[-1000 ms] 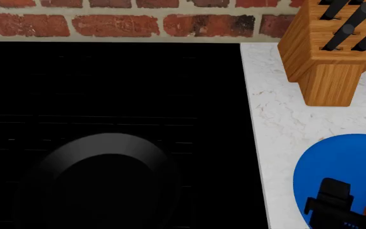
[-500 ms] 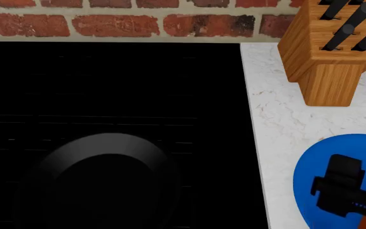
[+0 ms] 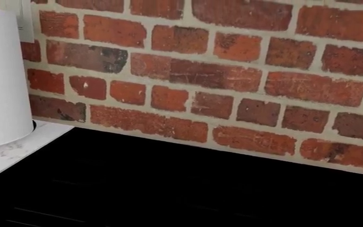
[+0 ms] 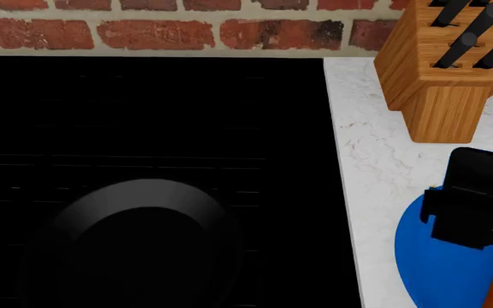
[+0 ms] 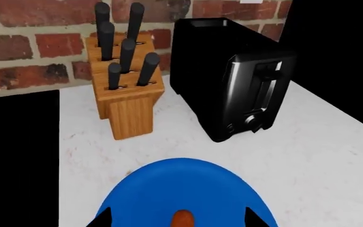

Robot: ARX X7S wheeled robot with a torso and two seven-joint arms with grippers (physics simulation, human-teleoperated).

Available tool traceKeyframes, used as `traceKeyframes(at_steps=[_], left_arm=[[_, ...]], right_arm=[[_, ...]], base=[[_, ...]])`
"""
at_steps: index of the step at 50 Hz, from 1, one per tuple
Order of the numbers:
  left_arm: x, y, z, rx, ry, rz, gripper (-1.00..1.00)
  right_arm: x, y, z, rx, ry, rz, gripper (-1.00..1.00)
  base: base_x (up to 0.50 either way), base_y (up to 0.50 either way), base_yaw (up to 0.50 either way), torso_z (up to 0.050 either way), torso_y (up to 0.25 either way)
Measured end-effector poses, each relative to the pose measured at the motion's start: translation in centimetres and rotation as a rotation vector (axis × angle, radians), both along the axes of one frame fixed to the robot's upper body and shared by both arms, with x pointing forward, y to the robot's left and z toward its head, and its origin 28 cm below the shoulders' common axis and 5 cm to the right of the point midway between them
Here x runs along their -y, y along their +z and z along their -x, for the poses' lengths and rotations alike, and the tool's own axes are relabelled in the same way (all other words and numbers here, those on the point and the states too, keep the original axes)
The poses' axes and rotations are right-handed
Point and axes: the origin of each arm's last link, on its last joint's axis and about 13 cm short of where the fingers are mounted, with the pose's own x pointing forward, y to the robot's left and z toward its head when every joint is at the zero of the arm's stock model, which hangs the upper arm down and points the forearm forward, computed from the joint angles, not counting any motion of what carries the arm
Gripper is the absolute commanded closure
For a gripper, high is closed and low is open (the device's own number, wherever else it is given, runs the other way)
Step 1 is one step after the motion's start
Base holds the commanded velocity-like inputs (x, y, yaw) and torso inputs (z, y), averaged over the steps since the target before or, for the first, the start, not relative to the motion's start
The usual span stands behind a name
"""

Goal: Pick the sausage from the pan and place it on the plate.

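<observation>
A red brick wall (image 4: 161, 32) backs the white speckled bench (image 5: 307, 156) and the black cooktop (image 4: 144, 115) I'm working over. The sausage (image 5: 182, 219) shows only as a small orange-red rounded end at the edge of my right wrist view, over the blue plate (image 5: 168, 189); whether it rests on the plate or hangs above it I can't tell. I'd judge it light, smooth and a bit slippery, firm enough not to crush, and apt to roll, so a hold across its middle suits it best. Two dark fingertips (image 5: 102, 218) flank it, well apart, so the right claw (image 5: 178, 221) looks spread rather than pinching. In the head view that arm hangs over the plate's far edge. The pan (image 4: 139, 237) sits empty on the cooktop. The knife block (image 5: 126, 90) and black toaster (image 5: 232, 75) stand behind the plate. My left claw isn't visible.
</observation>
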Motion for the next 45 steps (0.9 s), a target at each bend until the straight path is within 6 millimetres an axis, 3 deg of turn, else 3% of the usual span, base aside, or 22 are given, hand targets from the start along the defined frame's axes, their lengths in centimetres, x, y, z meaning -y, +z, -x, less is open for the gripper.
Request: traceKeyframes(at_steps=[16, 32, 45], left_arm=[[0.0, 0.0, -0.1, 0.003, -0.002, 0.002, -1.0], [0.1, 0.0, -0.2, 0.006, -0.003, 0.004, -1.0], [0.1, -0.1, -0.4, 0.007, 0.0, 0.003, -1.0]], right_arm=[[-0.9, 1.7, 3.0, 0.141, 0.055, 0.068, -1.0], [-0.7, 1.0, 6.1, 0.286, 0.096, 0.132, -1.0], [-0.8, 0.6, 7.2, 0.366, 0.12, 0.165, -1.0]], base=[[0.01, 0.01, 0.01, -0.012, 0.0], [0.01, 0.01, 0.01, -0.013, 0.0], [0.0, 0.0, 0.01, -0.013, 0.0]])
